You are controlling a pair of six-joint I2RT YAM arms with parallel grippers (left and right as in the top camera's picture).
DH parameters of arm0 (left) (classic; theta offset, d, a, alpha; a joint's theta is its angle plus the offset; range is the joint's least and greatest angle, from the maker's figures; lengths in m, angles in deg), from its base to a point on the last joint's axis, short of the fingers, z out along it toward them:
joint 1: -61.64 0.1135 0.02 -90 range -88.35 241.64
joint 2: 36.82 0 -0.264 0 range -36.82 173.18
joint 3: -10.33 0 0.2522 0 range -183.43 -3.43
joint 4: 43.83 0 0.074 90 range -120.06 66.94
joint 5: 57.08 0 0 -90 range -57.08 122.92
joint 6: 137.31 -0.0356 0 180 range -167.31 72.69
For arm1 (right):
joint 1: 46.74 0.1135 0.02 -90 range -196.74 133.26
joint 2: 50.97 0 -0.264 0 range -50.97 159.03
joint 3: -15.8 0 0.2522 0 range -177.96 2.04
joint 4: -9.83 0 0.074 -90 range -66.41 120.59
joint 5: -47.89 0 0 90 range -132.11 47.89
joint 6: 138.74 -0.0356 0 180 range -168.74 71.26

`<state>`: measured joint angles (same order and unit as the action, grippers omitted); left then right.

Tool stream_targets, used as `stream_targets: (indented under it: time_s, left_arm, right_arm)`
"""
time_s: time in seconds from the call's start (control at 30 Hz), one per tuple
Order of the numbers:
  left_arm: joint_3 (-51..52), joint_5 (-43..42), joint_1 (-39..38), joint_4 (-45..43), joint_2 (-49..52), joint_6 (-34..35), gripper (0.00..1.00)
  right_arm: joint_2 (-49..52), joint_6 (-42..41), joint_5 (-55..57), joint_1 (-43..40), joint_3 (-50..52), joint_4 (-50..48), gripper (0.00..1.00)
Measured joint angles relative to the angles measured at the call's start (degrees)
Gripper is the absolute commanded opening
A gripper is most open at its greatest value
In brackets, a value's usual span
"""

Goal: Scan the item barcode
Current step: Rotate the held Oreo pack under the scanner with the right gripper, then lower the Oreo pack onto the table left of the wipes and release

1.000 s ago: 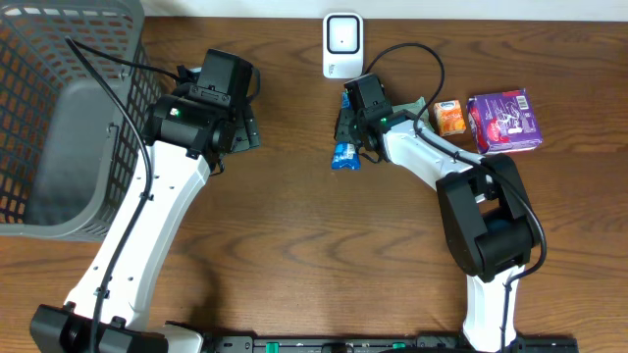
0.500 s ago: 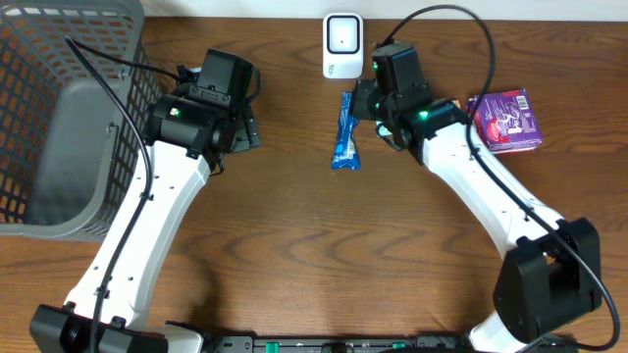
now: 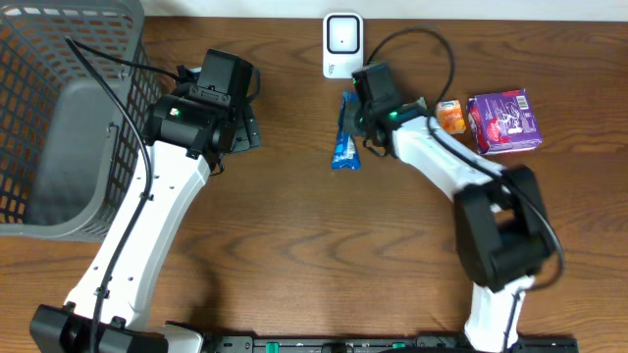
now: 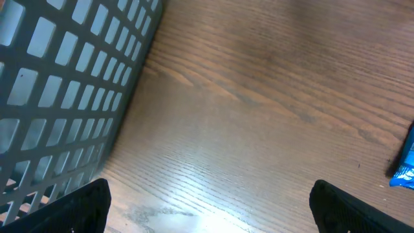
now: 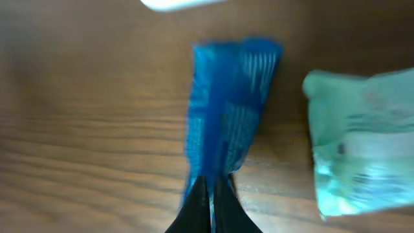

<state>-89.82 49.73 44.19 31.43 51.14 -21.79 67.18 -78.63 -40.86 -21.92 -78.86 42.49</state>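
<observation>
A long blue snack packet (image 3: 344,137) lies on the wooden table just below the white barcode scanner (image 3: 340,44). My right gripper (image 3: 356,118) is at the packet's upper right side. In the right wrist view its black fingers (image 5: 197,207) are pressed together with the near end of the blue packet (image 5: 226,110) lying unheld below them, and the scanner's white edge (image 5: 181,3) shows at the top. My left gripper (image 3: 241,127) hovers open over bare wood to the left, holding nothing; its fingertips (image 4: 74,207) stand far apart around the gripper's middle (image 4: 210,210).
A grey mesh basket (image 3: 59,108) fills the far left, and its wall (image 4: 58,84) is close to my left gripper. A teal packet (image 5: 362,149), an orange box (image 3: 450,116) and a purple box (image 3: 503,120) lie right of the blue packet.
The right gripper has closed, and the arm swung away to the upper right and came back onto the packet's upper end. The left arm has not moved.
</observation>
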Motion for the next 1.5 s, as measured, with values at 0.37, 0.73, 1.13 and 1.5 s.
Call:
stream_targets:
  time_s: [0.37, 0.73, 1.13, 1.5]
  left_arm:
    - [0.00, 0.00, 0.00, 0.00, 0.00, 0.00, 0.98]
    - [0.00, 0.00, 0.00, 0.00, 0.00, 0.00, 0.98]
    - [0.00, 0.00, 0.00, 0.00, 0.00, 0.00, 0.98]
    - [0.00, 0.00, 0.00, 0.00, 0.00, 0.00, 0.98]
  right_arm:
    - [4.44, 0.57, 0.07, 0.13, -0.15, -0.79, 0.01]
    - [-5.77, 2.49, 0.09, 0.28, 0.02, 8.15, 0.01]
    - [-4.74, 3.23, -0.26, 5.31, -0.02, 15.61, 0.01]
    - [-0.24, 3.19, 1.16, 7.67, -1.01, 14.71, 0.01]
